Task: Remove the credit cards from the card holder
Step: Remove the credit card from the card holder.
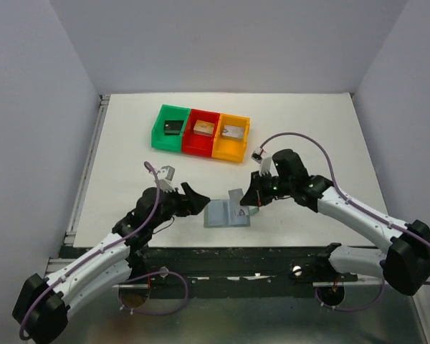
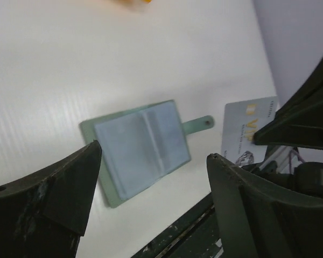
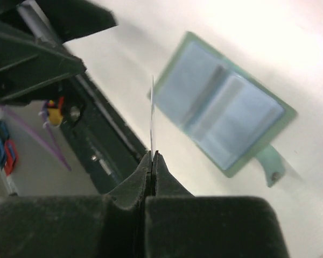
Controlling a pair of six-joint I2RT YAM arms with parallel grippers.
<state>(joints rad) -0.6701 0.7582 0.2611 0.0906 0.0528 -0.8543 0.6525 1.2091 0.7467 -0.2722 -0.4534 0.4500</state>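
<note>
Near the worktop's (image 1: 308, 129) front edge, the card holder (image 1: 227, 215) lies open and flat, pale pockets up, and the blur hides whether more cards sit inside. The left gripper (image 1: 197, 197) hovers just beside it, fingers (image 2: 48, 193) spread and holding nothing. The right gripper (image 3: 152, 158) has its fingers pressed together on a credit card (image 2: 246, 128), pinched by one edge beside the holder's tab. The card looks thin, stiff, light and probably slick, so a firm pinch across its flat faces suits it. Farther back stand the green bin (image 1: 158, 132), red bin (image 1: 190, 143) and orange bin (image 1: 229, 152).
</note>
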